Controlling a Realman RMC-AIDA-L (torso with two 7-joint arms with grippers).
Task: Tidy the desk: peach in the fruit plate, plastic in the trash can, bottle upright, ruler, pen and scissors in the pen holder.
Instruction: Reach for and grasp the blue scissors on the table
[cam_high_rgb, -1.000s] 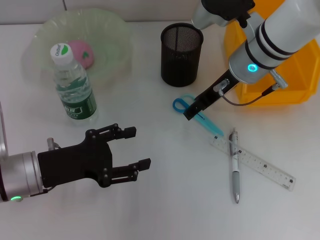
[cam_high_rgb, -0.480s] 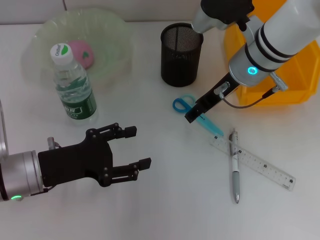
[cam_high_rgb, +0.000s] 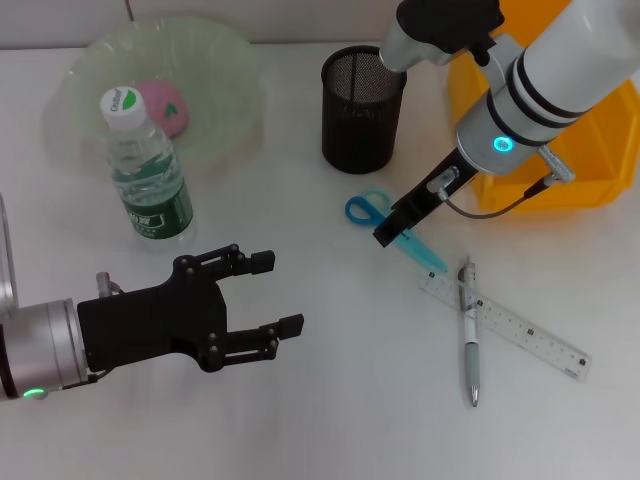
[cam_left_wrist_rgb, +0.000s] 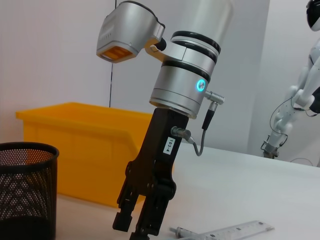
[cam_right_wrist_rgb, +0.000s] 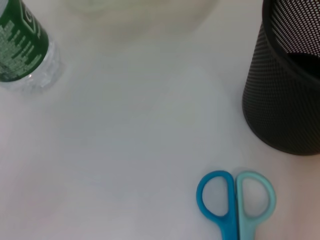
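Observation:
The blue scissors (cam_high_rgb: 366, 208) lie shut on the white desk in front of the black mesh pen holder (cam_high_rgb: 363, 95). My right gripper (cam_high_rgb: 389, 231) hangs just above the scissors, fingers wide apart, holding nothing. The right wrist view shows the scissors' handles (cam_right_wrist_rgb: 235, 200) and the holder (cam_right_wrist_rgb: 290, 90). The clear ruler (cam_high_rgb: 510, 325) and the pen (cam_high_rgb: 469, 335) lie crossed to the right. The bottle (cam_high_rgb: 148, 170) stands upright. The pink peach (cam_high_rgb: 165, 105) lies in the pale green fruit plate (cam_high_rgb: 225, 60). My left gripper (cam_high_rgb: 278, 294) is open and empty at the front left. No plastic trash shows.
The yellow bin (cam_high_rgb: 560, 170) stands at the back right, behind my right arm. The left wrist view shows my right gripper (cam_left_wrist_rgb: 134, 225), the bin (cam_left_wrist_rgb: 85, 150), the holder (cam_left_wrist_rgb: 22, 190) and the ruler (cam_left_wrist_rgb: 235, 231). The bottle also shows in the right wrist view (cam_right_wrist_rgb: 22, 50).
My right gripper has shifted slightly to the right over the scissors. The left arm and all objects have stayed put.

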